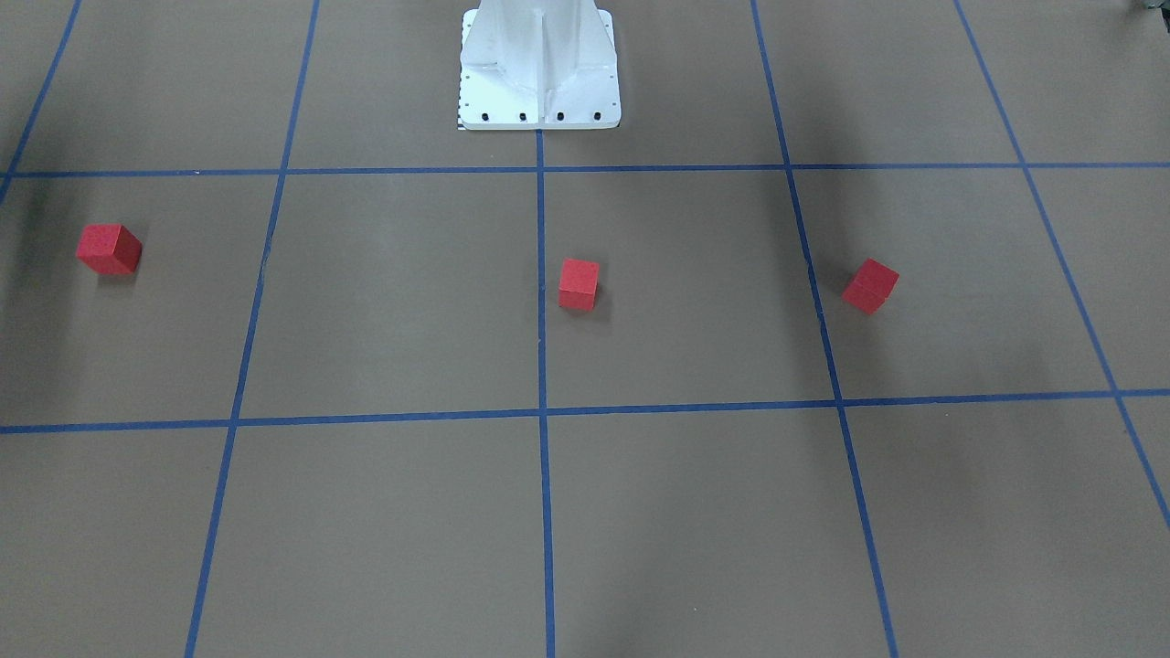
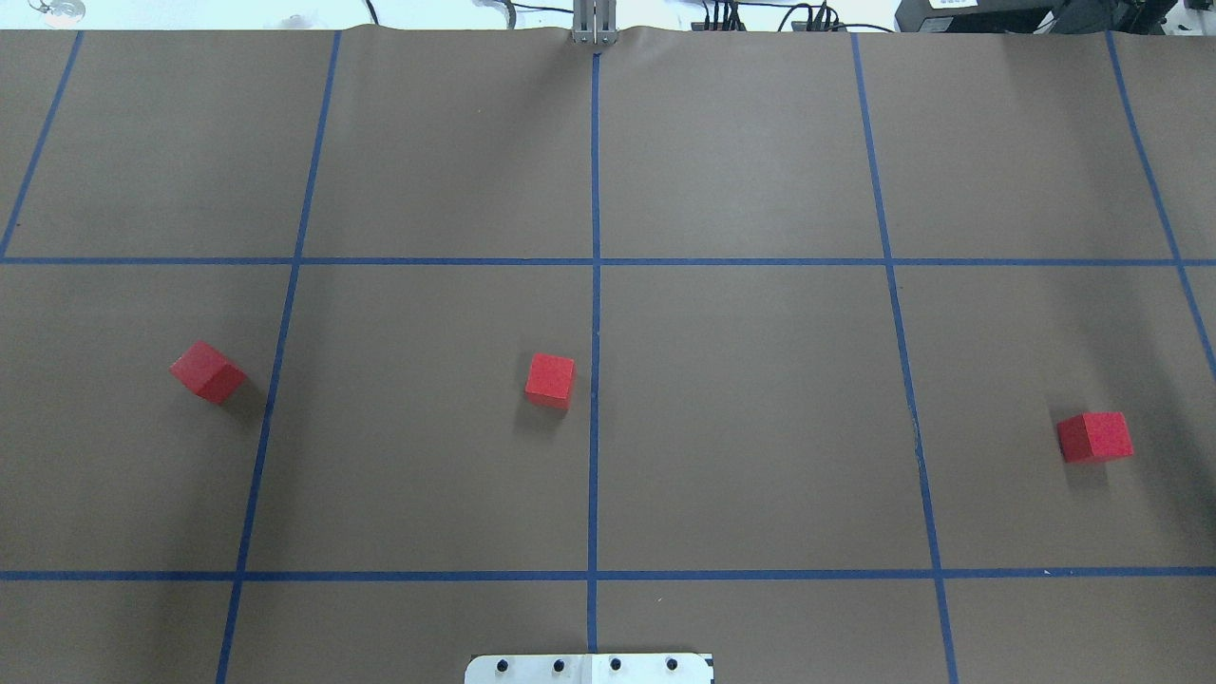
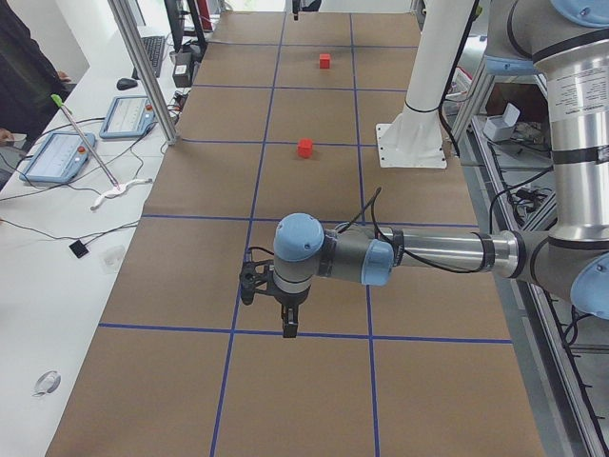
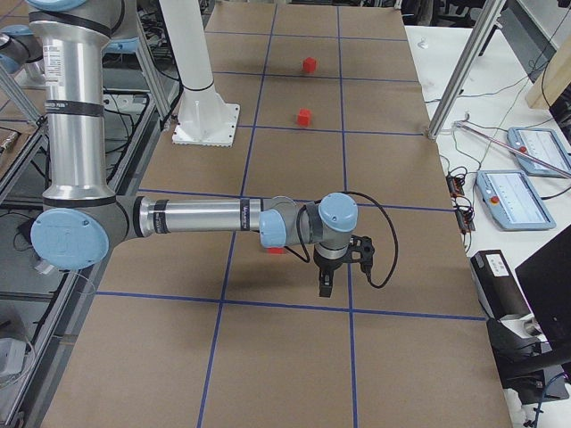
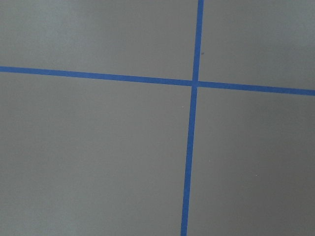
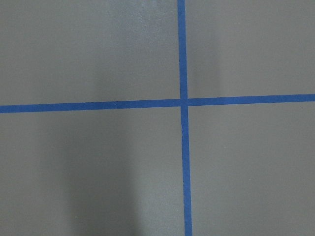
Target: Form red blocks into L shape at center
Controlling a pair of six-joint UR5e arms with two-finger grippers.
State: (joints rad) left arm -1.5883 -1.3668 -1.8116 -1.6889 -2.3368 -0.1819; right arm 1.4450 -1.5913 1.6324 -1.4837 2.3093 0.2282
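Observation:
Three red blocks lie apart in a row on the brown gridded surface [image 2: 741, 408]. The middle block [image 2: 550, 380] sits just left of the centre tape line; it also shows in the front view [image 1: 579, 283]. The left-side block [image 2: 207, 371] and the right-side block [image 2: 1095, 437] lie far out to either side. My left gripper [image 3: 288, 328] shows only in the exterior left view, hanging over the surface; I cannot tell whether it is open. My right gripper [image 4: 326, 287] shows at the top edge of the exterior left view and in the exterior right view, near a block [image 4: 277, 251] partly hidden by the forearm; I cannot tell its state.
The white robot base [image 1: 539, 73] stands at the table's near-robot edge, behind the middle block. Aluminium posts [image 3: 143, 67], tablets [image 3: 57, 155] and cables lie along the operators' side. A person's arm [image 3: 24, 76] shows there. Both wrist views show only brown surface and tape crossings [image 5: 195, 82].

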